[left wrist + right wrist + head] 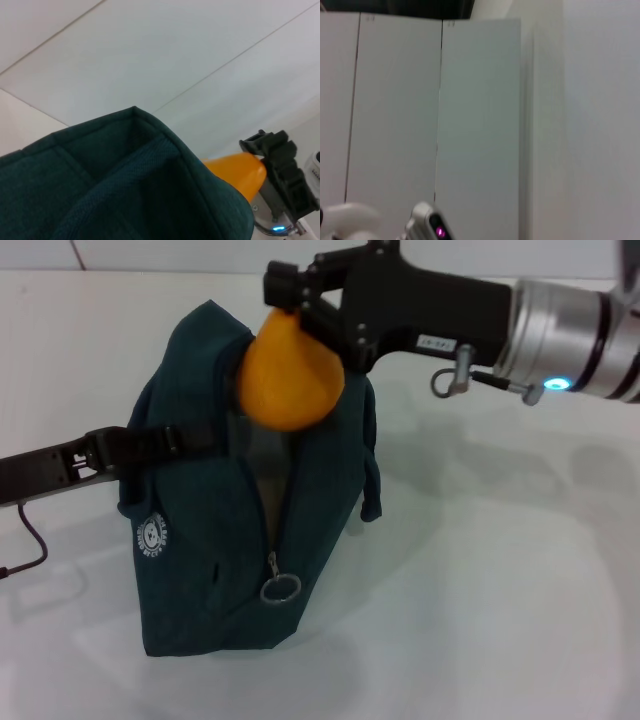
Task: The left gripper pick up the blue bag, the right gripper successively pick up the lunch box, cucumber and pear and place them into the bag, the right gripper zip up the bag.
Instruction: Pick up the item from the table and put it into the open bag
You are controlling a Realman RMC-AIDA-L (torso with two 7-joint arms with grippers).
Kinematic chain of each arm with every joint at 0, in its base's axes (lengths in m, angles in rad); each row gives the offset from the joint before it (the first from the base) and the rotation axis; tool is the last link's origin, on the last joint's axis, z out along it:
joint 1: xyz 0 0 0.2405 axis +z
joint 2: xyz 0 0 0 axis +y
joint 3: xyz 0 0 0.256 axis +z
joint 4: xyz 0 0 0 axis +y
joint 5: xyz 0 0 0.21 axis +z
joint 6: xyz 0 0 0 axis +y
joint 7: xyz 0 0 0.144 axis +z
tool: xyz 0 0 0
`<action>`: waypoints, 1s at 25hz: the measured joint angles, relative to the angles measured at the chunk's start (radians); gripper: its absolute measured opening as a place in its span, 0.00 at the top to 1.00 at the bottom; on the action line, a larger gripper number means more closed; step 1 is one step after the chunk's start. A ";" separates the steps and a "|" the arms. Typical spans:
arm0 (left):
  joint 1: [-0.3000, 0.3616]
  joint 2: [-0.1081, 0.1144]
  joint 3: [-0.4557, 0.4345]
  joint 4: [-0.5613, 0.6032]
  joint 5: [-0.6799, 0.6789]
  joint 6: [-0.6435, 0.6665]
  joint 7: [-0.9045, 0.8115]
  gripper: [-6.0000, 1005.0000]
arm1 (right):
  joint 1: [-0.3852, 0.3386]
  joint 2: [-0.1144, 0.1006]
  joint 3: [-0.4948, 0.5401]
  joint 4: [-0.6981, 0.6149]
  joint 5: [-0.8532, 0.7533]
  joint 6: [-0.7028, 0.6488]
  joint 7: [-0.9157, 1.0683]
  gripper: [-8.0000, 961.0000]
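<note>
Orange-yellow and plump, the pear (291, 375) hangs at the mouth of the blue bag (215, 530), pinched at its narrow top by the right gripper (293, 302), whose fingers are pressed against the fruit. The pear's long axis runs down and slightly toward the near edge of the tabletop (500, 590), its broad end already level with the bag's upper rim and directly over the gap between the two fabric walls. The right arm, reaching in from the right edge, is therefore the arm that holds the fruit; the opening lies straight below the claw, so the coming release appears to call for little more than a short descent.

The bag stands upright near the left half of the tabletop, its zipper undone down the facing side with the metal ring pull (280, 588) hanging near the bottom. The left gripper (95, 455) comes in from the left edge and is clamped on the fabric edge (165, 440) of the bag's opening, holding it erect. In the left wrist view the bag's rim (135, 112) fills the foreground with the pear (237, 172) just beyond it.

A small round white logo (151, 534) sits on the bag's side; its lettering cannot be read. A white label on the right gripper's block is likewise illegible. Lunch box and cucumber are not in sight.
</note>
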 joint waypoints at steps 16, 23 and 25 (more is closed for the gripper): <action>0.010 0.005 -0.009 0.000 0.003 -0.005 0.006 0.96 | 0.020 0.000 -0.226 0.001 0.080 0.197 -0.101 0.87; 0.016 0.006 -0.022 0.000 0.003 -0.022 0.007 0.96 | 0.021 0.000 -0.235 -0.004 0.080 0.201 -0.101 0.86; 0.017 0.006 -0.022 0.000 0.003 -0.022 0.007 0.96 | 0.021 0.000 -0.231 -0.008 0.080 0.202 -0.102 0.86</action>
